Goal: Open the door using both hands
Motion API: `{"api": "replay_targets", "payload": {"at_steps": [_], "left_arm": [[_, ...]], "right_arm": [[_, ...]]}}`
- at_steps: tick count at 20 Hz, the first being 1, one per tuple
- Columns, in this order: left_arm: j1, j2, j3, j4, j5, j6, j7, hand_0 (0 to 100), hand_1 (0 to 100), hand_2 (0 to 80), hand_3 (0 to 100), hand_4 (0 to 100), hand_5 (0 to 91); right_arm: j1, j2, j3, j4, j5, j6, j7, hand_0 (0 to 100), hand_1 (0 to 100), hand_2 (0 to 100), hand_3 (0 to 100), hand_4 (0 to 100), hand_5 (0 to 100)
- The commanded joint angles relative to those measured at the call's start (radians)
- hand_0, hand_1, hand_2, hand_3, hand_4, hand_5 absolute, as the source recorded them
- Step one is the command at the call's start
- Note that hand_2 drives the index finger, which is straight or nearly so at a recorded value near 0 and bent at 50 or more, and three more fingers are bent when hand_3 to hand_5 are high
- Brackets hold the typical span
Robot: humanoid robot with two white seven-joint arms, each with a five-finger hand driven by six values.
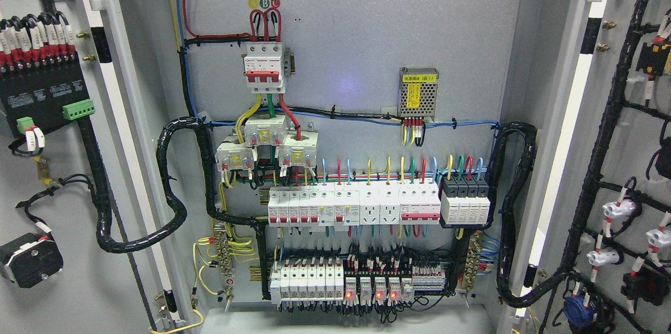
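Note:
An electrical cabinet fills the head view with both doors swung wide. The left door (57,166) shows its inner face at the picture's left, carrying a black terminal module and wired parts. The right door (592,155) stands open at the picture's right, with black cable looms and white indicator backs on it. Between them the grey back panel (356,35) holds a red-and-white main breaker (264,67), rows of white breakers (354,207) and relays with red lights (369,289). No robot hand or arm shows anywhere.
Thick black cable bundles (175,187) loop from the panel to each door near the hinges. A small metal power supply (418,92) sits upper right on the panel. Yellow ground wires hang at the lower left.

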State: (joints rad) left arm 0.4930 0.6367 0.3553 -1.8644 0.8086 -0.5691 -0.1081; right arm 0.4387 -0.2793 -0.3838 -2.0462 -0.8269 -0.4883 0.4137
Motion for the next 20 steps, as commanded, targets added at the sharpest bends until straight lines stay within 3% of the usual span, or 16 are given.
{"api": "replay_targets", "payload": {"at_steps": [1, 12, 17, 20], "left_arm": [[-0.001, 0.012, 0.002, 0.005, 0.012, 0.0, 0.001, 0, 0, 0.0, 0, 0, 0.0], [0.004, 0.029, -0.025, -0.074, 0.015, 0.0, -0.001, 0, 0, 0.0, 0, 0, 0.0], [0.005, 0.031, -0.111, -0.111, 0.009, 0.003, -0.005, 0, 0, 0.0, 0, 0, 0.0], [0.012, 0.028, -0.176, -0.116, 0.004, 0.002, -0.008, 0, 0, 0.0, 0, 0, 0.0]], "right_arm": [[0.0, -0.024, 0.057, -0.011, 0.002, -0.001, 0.004, 19, 0, 0, 0, 0, 0], [0.002, -0.044, 0.155, -0.012, 0.005, -0.001, 0.002, 19, 0, 0, 0, 0, 0], [0.006, -0.044, 0.157, -0.011, 0.008, -0.001, 0.002, 19, 0, 0, 0, 0, 0], [0.008, -0.043, 0.189, -0.002, 0.012, -0.001, 0.002, 19, 0, 0, 0, 0, 0]]}}
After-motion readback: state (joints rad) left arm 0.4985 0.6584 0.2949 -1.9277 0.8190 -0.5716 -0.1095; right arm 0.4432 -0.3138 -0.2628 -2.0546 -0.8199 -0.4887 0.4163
